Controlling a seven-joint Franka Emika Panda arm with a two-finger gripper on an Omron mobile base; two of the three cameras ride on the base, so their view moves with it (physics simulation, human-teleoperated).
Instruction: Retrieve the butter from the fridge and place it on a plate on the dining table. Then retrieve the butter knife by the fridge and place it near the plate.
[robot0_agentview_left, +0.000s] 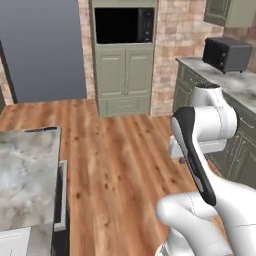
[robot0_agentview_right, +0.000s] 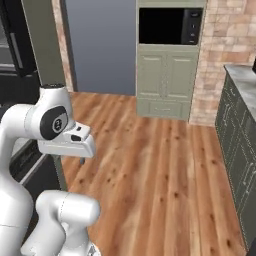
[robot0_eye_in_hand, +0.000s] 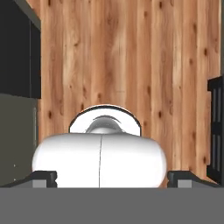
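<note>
A kitchen counter (robot0_agentview_left: 27, 165), with its grey marbled top, fills the lower left of the left base view. The fridge (robot0_agentview_right: 11, 50) is the black front with a grey bar handle at the top left of the right base view. My arm is folded close over the base, with the hand pointing down at the wooden floor. In the hand view my gripper (robot0_eye_in_hand: 112, 177) is open, its two dark fingertips (robot0_eye_in_hand: 43, 177) far apart with nothing between them. The butter, the plate and the butter knife are out of view.
A sage-green tall cabinet (robot0_agentview_left: 124, 75) with a black microwave (robot0_agentview_left: 124, 25) stands at the far wall. On the right runs a wall counter (robot0_agentview_left: 235, 82) carrying a black toaster oven (robot0_agentview_left: 227, 52). Open wooden floor (robot0_agentview_left: 125, 150) lies between the two counters.
</note>
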